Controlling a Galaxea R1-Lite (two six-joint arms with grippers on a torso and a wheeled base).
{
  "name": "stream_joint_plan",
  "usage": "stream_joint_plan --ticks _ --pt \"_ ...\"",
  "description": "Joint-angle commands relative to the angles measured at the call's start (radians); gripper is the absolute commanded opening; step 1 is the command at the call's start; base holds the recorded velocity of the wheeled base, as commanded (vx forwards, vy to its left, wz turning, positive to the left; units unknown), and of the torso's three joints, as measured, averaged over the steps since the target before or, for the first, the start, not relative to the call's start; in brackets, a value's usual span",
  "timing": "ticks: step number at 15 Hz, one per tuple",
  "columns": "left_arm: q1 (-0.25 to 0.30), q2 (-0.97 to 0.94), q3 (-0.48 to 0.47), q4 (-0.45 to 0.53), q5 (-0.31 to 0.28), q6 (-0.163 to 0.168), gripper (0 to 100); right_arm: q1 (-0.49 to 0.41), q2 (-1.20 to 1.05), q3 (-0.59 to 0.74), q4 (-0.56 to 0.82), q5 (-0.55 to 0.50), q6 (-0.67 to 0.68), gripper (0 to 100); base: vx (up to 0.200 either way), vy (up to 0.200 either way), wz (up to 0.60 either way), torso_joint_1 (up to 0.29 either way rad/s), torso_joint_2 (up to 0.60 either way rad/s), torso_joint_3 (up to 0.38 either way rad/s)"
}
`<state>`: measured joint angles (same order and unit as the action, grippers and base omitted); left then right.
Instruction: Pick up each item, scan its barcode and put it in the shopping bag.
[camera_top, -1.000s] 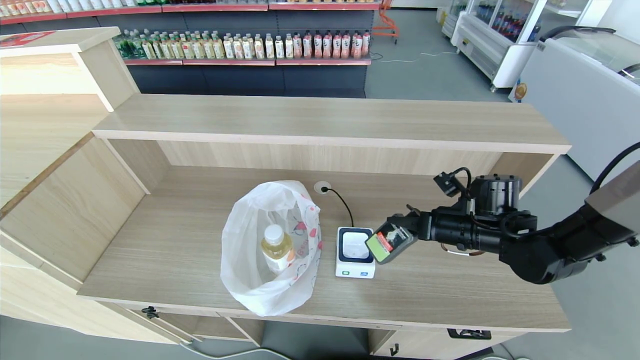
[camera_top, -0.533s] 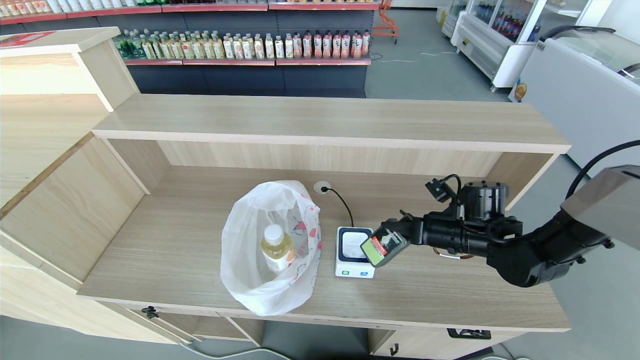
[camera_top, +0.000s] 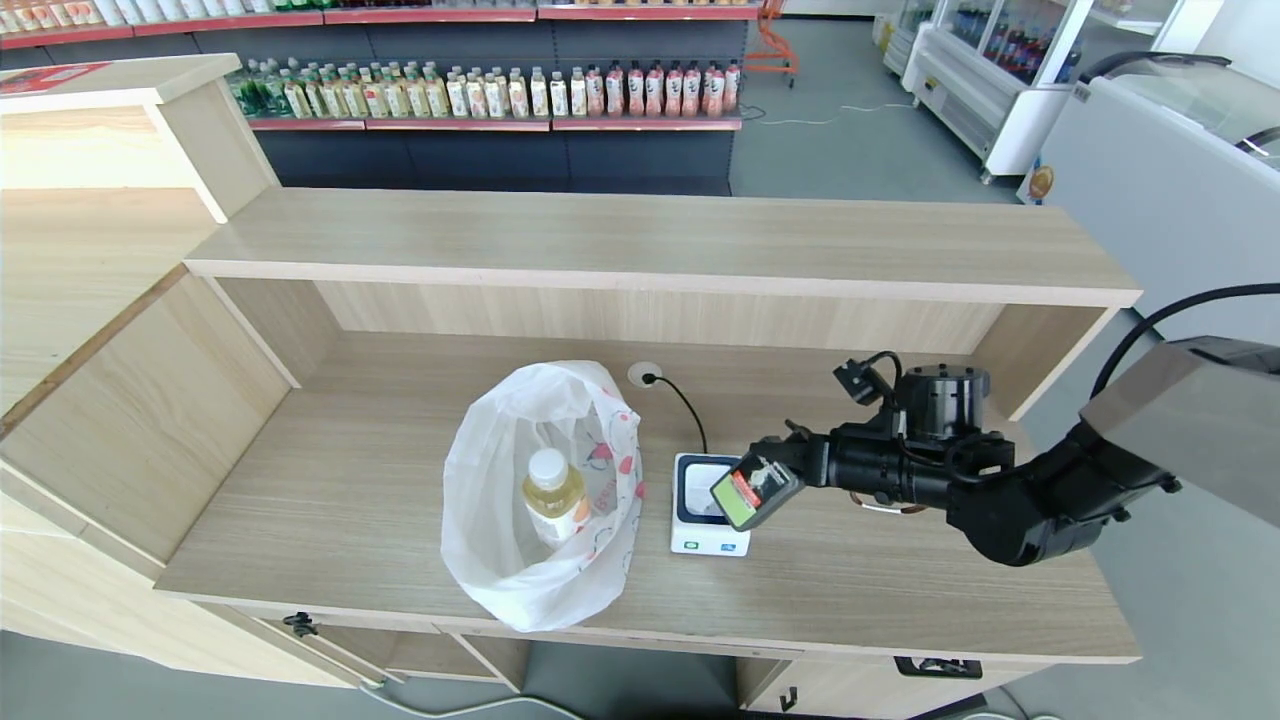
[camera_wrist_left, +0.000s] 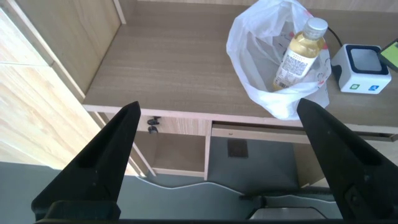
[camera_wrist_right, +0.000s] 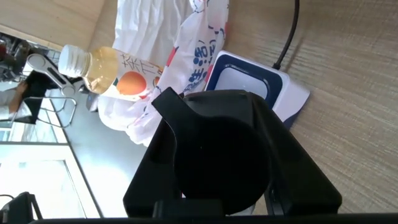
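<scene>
- Right now the right gripper (camera_top: 772, 472) is closed on a small item (camera_top: 746, 496) with a green face and a red-and-white label, pinching it at the end nearest the arm.
- The item is tilted and held clear of the counter (camera_top: 330, 480). In the head view it overlaps the right edge of the scanner (camera_top: 706, 545).
- Whether the item touches the scanner cannot be told.
- The scanner is a white block with a dark-rimmed window on top, and it stands on the counter just to the right of the shopping bag (camera_top: 500, 570).
- A black cable (camera_top: 690, 408) runs from the scanner's back to a round hole in the counter.
- The shopping bag is white plastic with a red-and-blue print, and it stands open-mouthed near the counter's front edge.
- Inside the bag a bottle (camera_top: 552, 495) of pale yellow drink with a white cap leans against the bag wall.
- The left gripper (camera_wrist_left: 214, 115) hangs in front of the counter's near edge, well apart from the bag. Its two dark fingers are spread wide with nothing between them.
- From the left wrist view the bag and the scanner sit side by side on the counter top.
</scene>
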<state>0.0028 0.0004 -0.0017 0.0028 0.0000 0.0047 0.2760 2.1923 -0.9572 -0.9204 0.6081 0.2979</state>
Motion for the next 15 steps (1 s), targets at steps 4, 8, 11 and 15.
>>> stream_joint_plan --ticks 4,8,11,15 --pt "0.000 0.000 0.000 0.000 0.000 0.000 100 0.035 0.058 -0.032 -0.028 -0.010 0.003 0 0.000 0.000 0.00 0.000 0.00 0.000" --pt "0.000 0.000 0.000 0.000 0.000 0.000 100 0.048 0.107 -0.101 -0.025 -0.011 0.004 0 0.000 0.000 0.00 0.000 0.00 0.000" --pt "0.000 0.000 0.000 0.000 0.000 0.000 100 0.048 0.119 -0.113 -0.025 -0.027 0.004 0 0.000 0.000 0.00 0.000 0.00 0.000" --pt "0.000 0.000 0.000 0.000 0.000 0.000 100 0.048 0.132 -0.115 -0.026 -0.074 0.004 0 0.000 0.000 0.00 0.000 0.00 0.000"
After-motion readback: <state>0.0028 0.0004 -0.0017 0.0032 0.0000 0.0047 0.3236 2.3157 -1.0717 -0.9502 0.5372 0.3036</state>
